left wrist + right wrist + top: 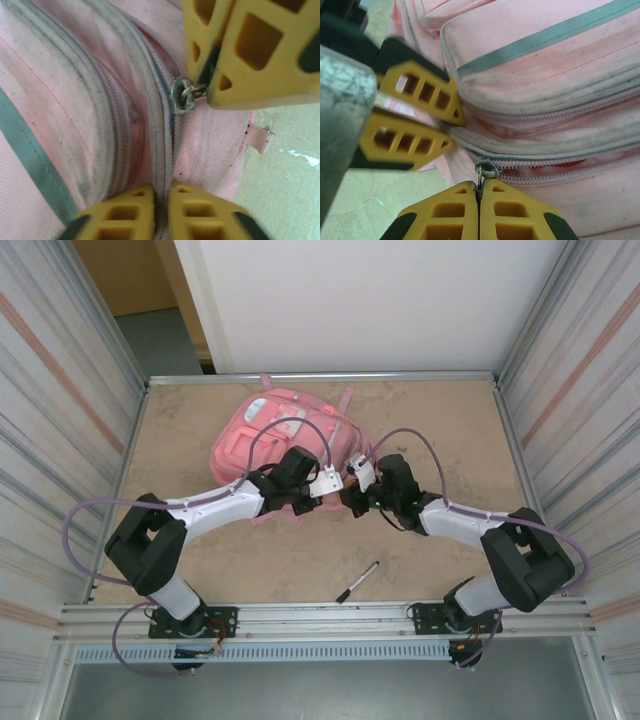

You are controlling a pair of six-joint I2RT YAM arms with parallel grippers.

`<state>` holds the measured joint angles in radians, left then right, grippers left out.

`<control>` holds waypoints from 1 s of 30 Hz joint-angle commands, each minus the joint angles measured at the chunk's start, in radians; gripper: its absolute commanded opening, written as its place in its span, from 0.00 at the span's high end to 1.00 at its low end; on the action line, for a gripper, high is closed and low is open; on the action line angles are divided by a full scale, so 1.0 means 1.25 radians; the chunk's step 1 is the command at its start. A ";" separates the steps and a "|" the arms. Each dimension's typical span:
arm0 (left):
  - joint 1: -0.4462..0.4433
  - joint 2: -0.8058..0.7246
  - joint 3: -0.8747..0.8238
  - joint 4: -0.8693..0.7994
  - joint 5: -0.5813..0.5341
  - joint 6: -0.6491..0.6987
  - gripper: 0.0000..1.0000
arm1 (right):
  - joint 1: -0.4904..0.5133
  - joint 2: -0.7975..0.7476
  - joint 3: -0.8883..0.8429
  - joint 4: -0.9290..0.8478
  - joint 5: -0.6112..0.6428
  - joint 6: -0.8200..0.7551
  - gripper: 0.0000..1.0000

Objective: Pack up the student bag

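Here's the student bag [285,430], lying flat on the bench [300,550] in the upper middle of the top view, with both arms reaching in to meet at its lower right edge. In the right wrist view, the right gripper [480,192] at the bottom of the frame is pressed fully together on the little metal zip pull [484,170], with no gap between its yellow fingers. The left gripper [451,131] comes in from the left of that frame, all but closed and pinching the bag's edge right beside the zip track [560,162]. That looks like one side bracing while the other works the zip. This bag is soft, light fabric, so it will sag, bunch and slide rather than hold its shape. The firm places to grip are the piped seams, the straps and that pull, and the pull is small and smooth enough to slip out if the tug goes off-line. As for what's inside, the left wrist view shows the two rows of teeth standing a little apart above the slider with pink lining between them, so that compartment seems partly open, and nothing can be made out inside it. A pen [357,581] lies loose on the bench at lower centre of the top view, well apart from the bag.
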<state>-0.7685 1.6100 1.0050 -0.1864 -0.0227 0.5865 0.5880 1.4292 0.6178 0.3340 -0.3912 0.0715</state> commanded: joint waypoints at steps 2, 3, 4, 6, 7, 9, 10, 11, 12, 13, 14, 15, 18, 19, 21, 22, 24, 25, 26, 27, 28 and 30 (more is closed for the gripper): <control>0.003 0.000 -0.030 0.101 0.016 0.030 0.37 | 0.004 -0.050 -0.014 0.023 -0.076 0.013 1.00; 0.003 -0.009 -0.044 0.125 0.024 0.028 0.35 | 0.004 -0.051 -0.016 0.029 -0.082 0.015 1.00; 0.002 -0.019 -0.059 0.147 0.032 0.023 0.35 | 0.003 -0.050 -0.014 0.029 -0.087 0.016 1.00; 0.004 -0.030 -0.079 0.191 0.021 0.016 0.35 | 0.003 -0.053 -0.010 0.025 -0.091 0.021 1.00; 0.004 -0.028 -0.081 0.202 0.012 0.022 0.39 | 0.003 -0.058 -0.014 0.030 -0.095 0.024 1.00; 0.004 -0.018 -0.072 0.206 -0.016 0.034 0.53 | 0.003 -0.065 -0.019 0.041 -0.107 0.028 1.00; 0.004 -0.010 -0.065 0.206 -0.036 0.039 0.58 | 0.003 -0.069 -0.018 0.040 -0.112 0.029 1.00; 0.004 -0.003 -0.062 0.211 -0.055 0.047 0.59 | 0.003 -0.074 -0.016 0.037 -0.116 0.029 1.00; 0.004 0.002 -0.062 0.217 -0.064 0.056 0.59 | 0.003 -0.079 -0.018 0.037 -0.117 0.028 1.00; 0.004 0.003 -0.067 0.236 -0.070 0.066 0.58 | 0.004 -0.085 -0.021 0.040 -0.118 0.029 1.00; 0.004 0.000 -0.076 0.257 -0.075 0.072 0.54 | 0.004 -0.089 -0.025 0.046 -0.120 0.029 1.00; 0.004 -0.005 -0.085 0.272 -0.071 0.075 0.50 | 0.004 -0.092 -0.026 0.047 -0.119 0.029 1.00; 0.004 -0.022 -0.112 0.312 -0.052 0.086 0.49 | 0.003 -0.101 -0.027 0.040 -0.121 0.028 1.00; 0.005 -0.019 -0.117 0.327 -0.052 0.093 0.51 | 0.004 -0.106 -0.030 0.040 -0.123 0.029 1.00; 0.007 -0.005 -0.120 0.343 -0.057 0.104 0.57 | 0.008 -0.112 -0.033 0.044 -0.129 0.027 1.00; 0.006 0.005 -0.121 0.350 -0.063 0.107 0.63 | 0.009 -0.113 -0.032 0.042 -0.130 0.026 1.00; 0.007 0.025 -0.123 0.376 -0.081 0.110 0.78 | 0.009 -0.115 -0.030 0.039 -0.126 0.031 1.00; 0.008 0.035 -0.125 0.394 -0.091 0.109 0.89 | 0.011 -0.117 -0.030 0.038 -0.123 0.031 1.00; 0.007 0.039 -0.129 0.406 -0.099 0.112 1.00 | 0.010 -0.115 -0.030 0.035 -0.119 0.028 1.00; 0.007 0.039 -0.131 0.413 -0.104 0.110 1.00 | 0.008 -0.112 -0.028 0.024 -0.113 0.022 1.00; 0.007 0.030 -0.139 0.415 -0.102 0.109 1.00 | 0.004 -0.108 -0.019 -0.005 -0.103 0.008 1.00; 0.010 0.007 -0.154 0.418 -0.094 0.109 1.00 | -0.006 -0.102 0.005 -0.081 -0.058 -0.018 1.00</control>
<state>-0.7876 1.6238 0.8337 0.2466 -0.0433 0.7151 0.5674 1.3437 0.5797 0.3115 -0.3782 0.0929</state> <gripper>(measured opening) 0.058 0.050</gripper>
